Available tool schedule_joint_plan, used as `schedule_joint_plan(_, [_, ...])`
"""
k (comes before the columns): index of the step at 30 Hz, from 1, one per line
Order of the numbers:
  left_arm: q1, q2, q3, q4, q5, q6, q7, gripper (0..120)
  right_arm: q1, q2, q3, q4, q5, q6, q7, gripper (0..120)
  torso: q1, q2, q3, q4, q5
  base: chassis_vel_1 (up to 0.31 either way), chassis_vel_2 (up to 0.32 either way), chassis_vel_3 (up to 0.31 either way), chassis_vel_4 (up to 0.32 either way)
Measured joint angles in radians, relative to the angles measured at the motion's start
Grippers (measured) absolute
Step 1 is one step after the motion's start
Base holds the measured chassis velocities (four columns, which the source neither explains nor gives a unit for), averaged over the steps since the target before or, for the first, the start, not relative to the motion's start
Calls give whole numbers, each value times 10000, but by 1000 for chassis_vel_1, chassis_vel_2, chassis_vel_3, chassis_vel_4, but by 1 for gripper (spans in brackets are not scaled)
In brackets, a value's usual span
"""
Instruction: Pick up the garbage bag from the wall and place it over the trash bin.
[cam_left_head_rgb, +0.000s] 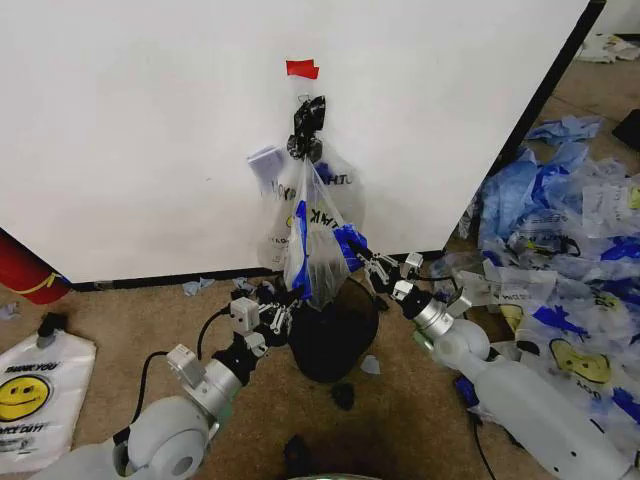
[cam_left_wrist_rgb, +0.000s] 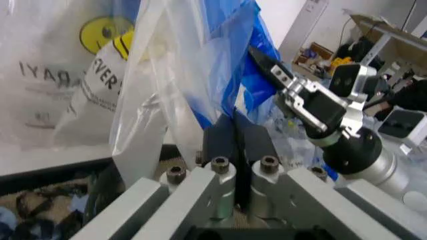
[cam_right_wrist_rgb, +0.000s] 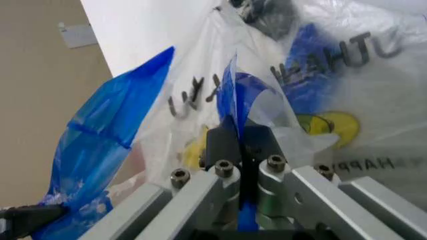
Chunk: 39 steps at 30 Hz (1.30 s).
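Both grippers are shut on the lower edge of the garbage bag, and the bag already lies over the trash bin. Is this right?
Not quite. The left gripper and right gripper are shut on the garbage bag, but the head view shows it hanging on the wall, above the trash bin.

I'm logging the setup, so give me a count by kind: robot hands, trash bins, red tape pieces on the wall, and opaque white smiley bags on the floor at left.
Robot hands: 2, the left hand and right hand, each shut on the garbage bag
Trash bins: 1, the black trash bin
Red tape pieces: 1
Opaque white smiley bags: 1
Total: 5
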Motion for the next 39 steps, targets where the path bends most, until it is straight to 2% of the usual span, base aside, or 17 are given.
schedule_joint_plan(6, [459,68,-151,-29,179,-61,108,0,-174,-14,91,28,-54,40,-4,0,0,0,0,0,0,0,0,0,0])
schedule_joint_plan(23, [831,-6,-217,-98,453,-95,94,0,-586,-124,475,403,-82,72,-64,0,0,0,1,1,2,0,0,0,0])
schedule_joint_plan(30, [752,308,-582,-984,319,-57,-282,0,-974,-670,1201,1344,59,-22,86,0,0,0,0,1,2,0,0,0,0])
schedule_joint_plan(32, [685,585,-766,-1429,139,10,-508,0,-1331,-1063,1555,1885,132,-79,181,0,0,0,0,-6,-1,0,0,0,0])
schedule_joint_plan(39, [726,1353,-1447,-2399,-407,187,-969,0,-1824,-1701,2022,2992,332,-232,350,0,0,0,0,2,-3,0,0,0,0])
